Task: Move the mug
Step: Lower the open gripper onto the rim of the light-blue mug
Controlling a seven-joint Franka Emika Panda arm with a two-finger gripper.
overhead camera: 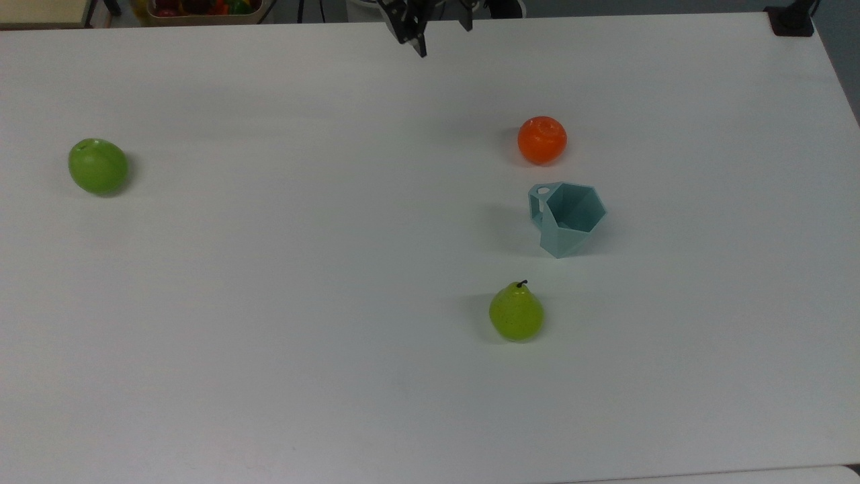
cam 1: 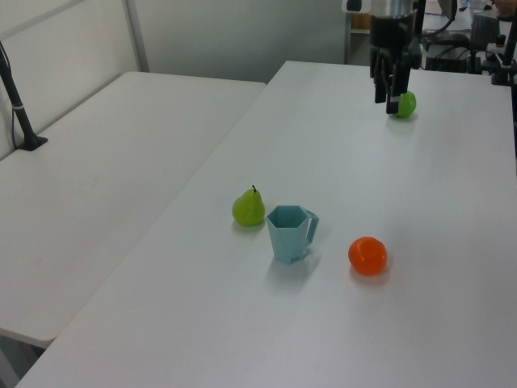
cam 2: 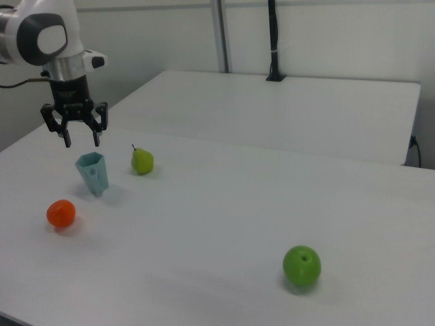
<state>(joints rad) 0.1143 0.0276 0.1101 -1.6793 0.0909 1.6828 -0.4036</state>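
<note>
Task barely started: mug (overhead camera: 566, 218) sits upright on the desk (overhead camera: 302, 269), untouched, and the hand (cam 2: 80, 140) hangs in the air with fingers spread open, holding nothing. In the top view the hand (overhead camera: 430, 30) is at the far edge of the desk, well apart from the mug, so approach, descent, grasp and the move itself are all left to do, by my read. In the top view the mug stands on the right half of the desk, between the orange (overhead camera: 541, 140) on its far side and the pear (overhead camera: 516, 313) on its near side; orange is near the mug, pear a bit further off, neither touching. Handle points to the top view's left, toward the far side. Green apple (overhead camera: 98, 167) lies well apart at the top view's left. Open room: wide bare desk to the top view's left of the mug and a bare strip on its right before the desk edge; the tighter directions are toward the two fruits.
</note>
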